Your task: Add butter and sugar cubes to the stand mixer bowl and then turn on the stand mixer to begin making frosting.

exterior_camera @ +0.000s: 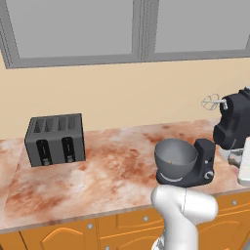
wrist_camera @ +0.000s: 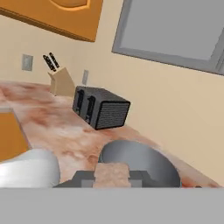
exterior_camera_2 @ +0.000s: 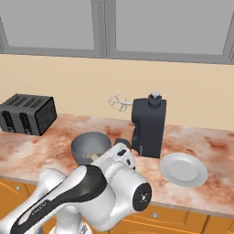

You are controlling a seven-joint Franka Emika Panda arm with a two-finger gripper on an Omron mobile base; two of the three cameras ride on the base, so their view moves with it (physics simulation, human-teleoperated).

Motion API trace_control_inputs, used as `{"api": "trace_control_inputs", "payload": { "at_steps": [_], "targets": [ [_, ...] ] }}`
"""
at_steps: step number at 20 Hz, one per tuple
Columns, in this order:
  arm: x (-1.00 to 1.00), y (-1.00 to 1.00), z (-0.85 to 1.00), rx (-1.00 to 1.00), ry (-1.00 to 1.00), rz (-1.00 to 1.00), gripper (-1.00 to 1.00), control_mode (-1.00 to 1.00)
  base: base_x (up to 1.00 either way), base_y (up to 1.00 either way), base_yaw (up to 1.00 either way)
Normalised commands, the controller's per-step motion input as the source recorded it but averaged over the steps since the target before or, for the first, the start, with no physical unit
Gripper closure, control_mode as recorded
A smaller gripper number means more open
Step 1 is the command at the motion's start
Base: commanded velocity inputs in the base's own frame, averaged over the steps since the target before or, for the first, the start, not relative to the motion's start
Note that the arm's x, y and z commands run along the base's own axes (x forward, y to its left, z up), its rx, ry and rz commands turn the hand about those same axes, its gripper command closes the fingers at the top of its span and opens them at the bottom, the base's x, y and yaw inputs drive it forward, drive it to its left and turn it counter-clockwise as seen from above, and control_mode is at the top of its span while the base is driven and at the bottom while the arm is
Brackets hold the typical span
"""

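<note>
Dark charcoal stand mixer (exterior_camera_2: 148, 128) upright on the marbled tabletop (exterior_camera: 107, 166), head tilted back, silver wire whisk (exterior_camera_2: 119, 103) raised clear of the bowl. Grey metal stand mixer bowl (exterior_camera: 175, 158) seated on the mixer's base, deep and round, rim smooth. Small tan bits, likely sugar cubes (exterior_camera_2: 93, 156), lying at the bowl's bottom; too small to tell more.

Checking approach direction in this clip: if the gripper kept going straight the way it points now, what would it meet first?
Judging by the hand view, the gripper points over the bowl at the toaster, so it would probably meet the toaster first. The toaster lies further back. Depth is unclear.
</note>
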Motion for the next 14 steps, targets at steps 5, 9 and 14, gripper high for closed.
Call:
{"api": "trace_control_inputs", "payload": {
  "at_steps": [5, 9, 14],
  "targets": [
    [0.01, 0.81, 0.87, -0.29, 0.14, -0.13, 1.0, -1.0, 0.0, 0.0, 0.0],
    [0.17, 0.57, 0.56, -0.34, 0.26, -0.14, 1.0, -1.0, 0.0, 0.0, 0.0],
    [0.49, 0.32, 0.07, -0.32, 0.43, -0.18, 1.0, -1.0, 0.0, 0.0, 0.0]
  ]
}}
